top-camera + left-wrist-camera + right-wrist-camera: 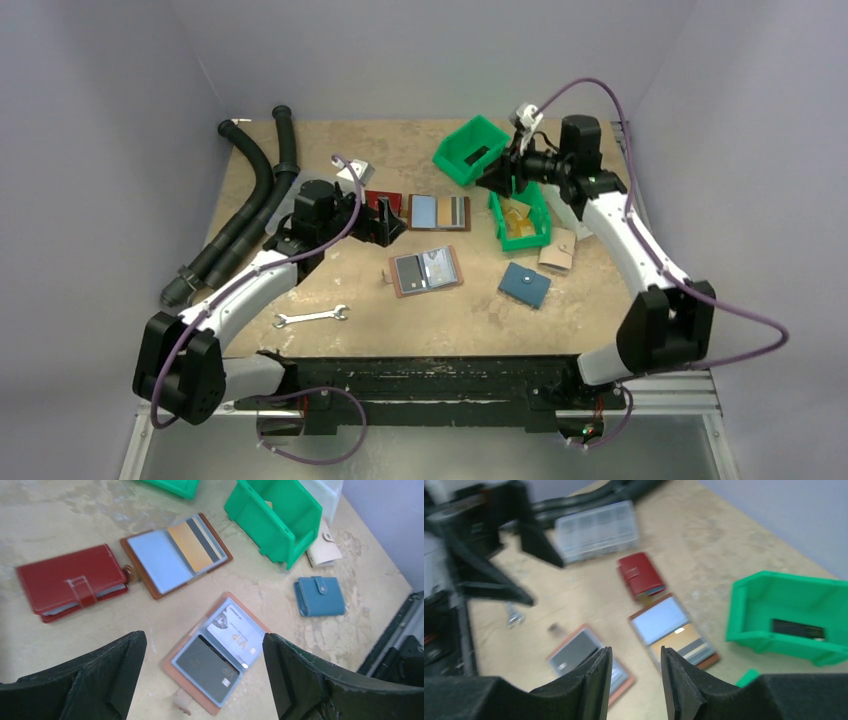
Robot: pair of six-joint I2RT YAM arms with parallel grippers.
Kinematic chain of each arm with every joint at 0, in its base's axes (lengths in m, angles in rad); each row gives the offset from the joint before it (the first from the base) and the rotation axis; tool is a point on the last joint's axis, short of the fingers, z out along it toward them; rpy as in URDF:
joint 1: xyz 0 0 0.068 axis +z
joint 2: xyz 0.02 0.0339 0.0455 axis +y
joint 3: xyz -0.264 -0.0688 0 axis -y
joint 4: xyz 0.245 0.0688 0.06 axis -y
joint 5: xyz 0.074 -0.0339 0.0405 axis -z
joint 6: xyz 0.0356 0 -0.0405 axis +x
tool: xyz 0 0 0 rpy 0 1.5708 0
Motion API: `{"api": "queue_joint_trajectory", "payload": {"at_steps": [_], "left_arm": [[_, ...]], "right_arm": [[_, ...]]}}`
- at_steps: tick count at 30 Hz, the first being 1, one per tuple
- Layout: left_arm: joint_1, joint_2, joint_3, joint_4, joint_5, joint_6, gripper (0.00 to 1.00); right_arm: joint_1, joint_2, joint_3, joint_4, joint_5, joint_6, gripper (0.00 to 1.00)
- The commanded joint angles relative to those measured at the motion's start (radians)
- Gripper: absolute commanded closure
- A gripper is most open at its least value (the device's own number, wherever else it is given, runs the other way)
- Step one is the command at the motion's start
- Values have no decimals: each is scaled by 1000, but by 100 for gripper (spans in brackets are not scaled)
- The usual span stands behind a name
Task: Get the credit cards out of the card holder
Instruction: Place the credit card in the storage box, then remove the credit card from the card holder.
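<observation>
A brown card holder [427, 270] lies open mid-table. In the left wrist view its clear sleeves hold a black card [207, 669] and a light grey VIP card [235, 632]. A second open holder [438, 212] holds a light blue card [157, 560] and a tan striped card [195, 542]. My left gripper [385, 222] is open and empty, hovering above the first holder, which shows between its fingertips [204, 650]. My right gripper [497, 180] is raised by the green bins, its jaws apart and empty [636, 655].
A shut red wallet [70, 582] lies left of the second holder. Two green bins [470, 148] [520, 215] stand at the back right; one holds a dark flat thing [798, 628]. A blue snap pouch [525, 285], a beige pouch [557, 250], a wrench [311, 317], black hoses [250, 200] and a clear box [596, 530] are also there.
</observation>
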Motion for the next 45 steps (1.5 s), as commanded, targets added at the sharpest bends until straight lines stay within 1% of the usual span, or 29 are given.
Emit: {"api": "queue_joint_trajectory", "payload": {"at_steps": [1, 3, 6, 7, 8, 13, 17, 20, 23, 24, 26, 28, 34, 43, 45], "left_arm": [[2, 68, 23, 64, 136, -117, 7], [1, 110, 23, 76, 173, -205, 10], [-11, 131, -39, 178, 236, -372, 16], [-21, 125, -64, 208, 234, -407, 18], [-35, 115, -82, 205, 216, -420, 19], [-94, 7, -154, 118, 30, -462, 19], [-116, -83, -229, 73, -119, -549, 19], [-152, -109, -264, 65, -192, -608, 20], [-213, -109, -285, 64, -270, -646, 20], [-228, -108, -293, 75, -283, -656, 21], [-251, -108, -320, 131, -284, -659, 25], [-264, -109, -349, 186, -284, -632, 29], [-268, -103, -411, 249, -311, -612, 31], [-268, -60, -416, 300, -307, -592, 35], [-268, -49, -417, 308, -311, -584, 36]], "right_arm": [[1, -136, -192, 61, -209, 11, 52], [1, -189, -294, 147, -231, 93, 53], [1, -255, -467, 405, -257, 318, 54], [2, -259, -494, 449, -256, 365, 54], [4, -250, -499, 464, -254, 394, 54], [62, -145, -505, 474, -214, 433, 54], [134, -92, -501, 470, -170, 430, 53], [178, -60, -489, 452, -129, 421, 52], [191, -26, -475, 434, -97, 429, 52], [193, -20, -475, 436, -91, 435, 52], [198, -12, -480, 450, -87, 448, 51], [208, -10, -482, 457, -83, 456, 51], [227, 19, -471, 450, -68, 458, 51], [253, 78, -458, 446, -65, 467, 52], [267, 95, -454, 444, -57, 470, 55]]}}
